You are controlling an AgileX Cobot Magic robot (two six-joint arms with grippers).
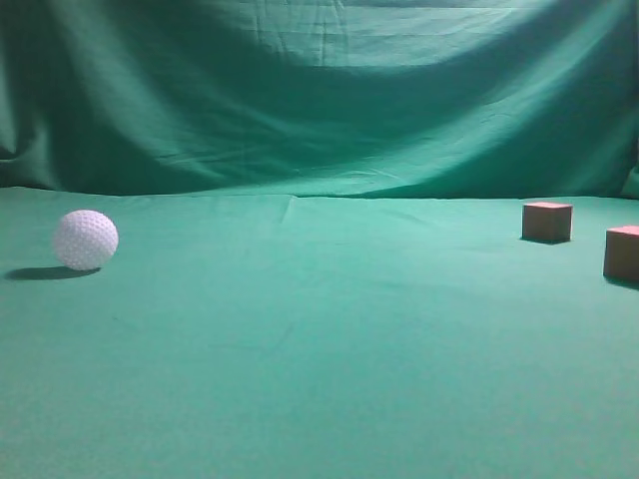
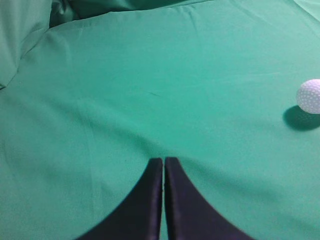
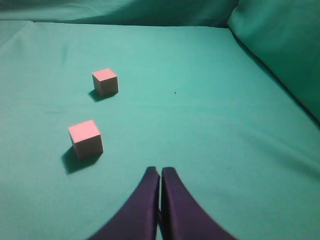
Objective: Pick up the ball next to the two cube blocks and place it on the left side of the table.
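The ball (image 1: 86, 239) sits alone on the left of the table (image 1: 319, 379), well apart from the two cube blocks (image 1: 547, 222). It lies forward-right of the left gripper (image 2: 163, 161), probably the nearer one. Both the left and the right gripper (image 3: 160, 171) have their jaws together, holding nothing.

The ball (image 1: 86, 239) is white, with a pattern of small dimples all over its surface. The two cubes (image 1: 547, 221) (image 1: 621, 252) are plain reddish-brown; in the right wrist view they look more pink-tan on the top face. The table (image 1: 319, 379) is covered with green cloth, and the wrinkled backdrop (image 1: 319, 90) has the same green. The fingers (image 2: 145, 200) of both grippers are dark, almost black.
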